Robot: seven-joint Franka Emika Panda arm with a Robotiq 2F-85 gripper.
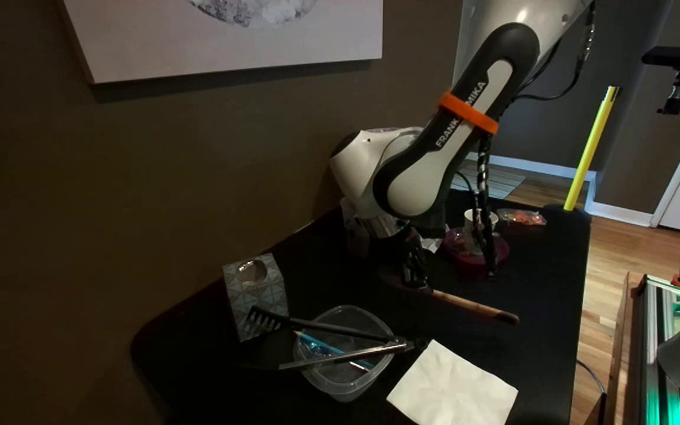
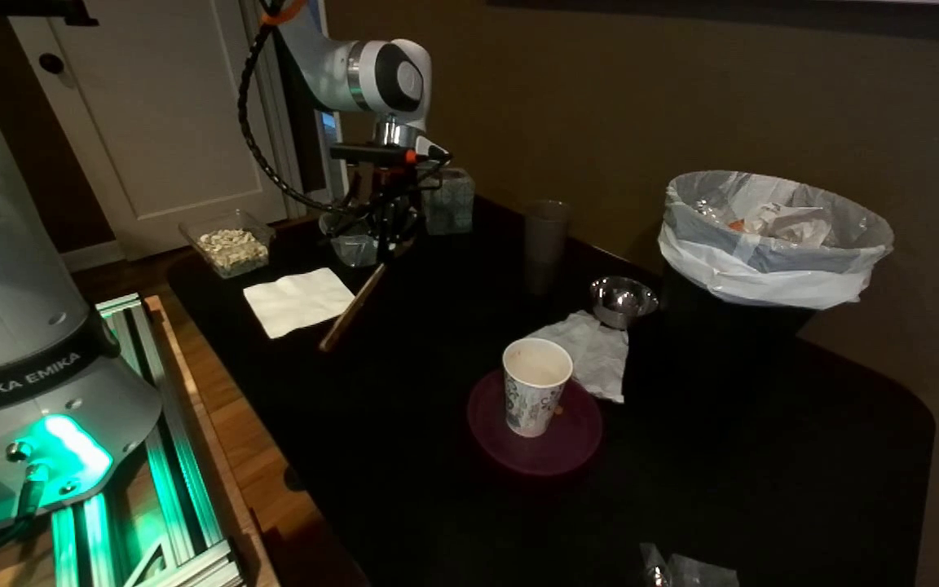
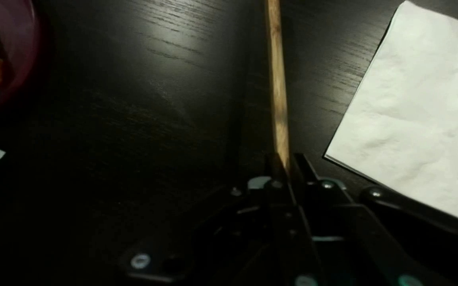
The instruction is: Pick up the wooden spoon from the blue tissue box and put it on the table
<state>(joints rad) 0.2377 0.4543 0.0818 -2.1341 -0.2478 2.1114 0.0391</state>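
The wooden spoon [image 1: 476, 308] shows its long tan handle in both exterior views, also here [image 2: 354, 308]. In the wrist view the handle [image 3: 278, 83] runs up from between my fingertips [image 3: 288, 163]. My gripper [image 1: 418, 285] is shut on the spoon and holds it tilted, low over the black table [image 1: 543, 342]. A dark shadow lies beside the handle in the wrist view. The spoon's bowl end is dim and mostly hidden behind the gripper. The blue tissue box [image 1: 262, 298] stands by the wall, apart from the gripper, and shows partly behind the arm [image 2: 451, 208].
A clear bowl [image 1: 346, 389] with a black fork and metal utensils stands by the box. A white napkin [image 1: 452, 389] lies near it. A purple plate [image 2: 547, 461] holds a paper cup [image 2: 533, 391]. A grey cup [image 2: 545, 244], metal bowl [image 2: 623, 303] and bin [image 2: 763, 281] stand along the wall.
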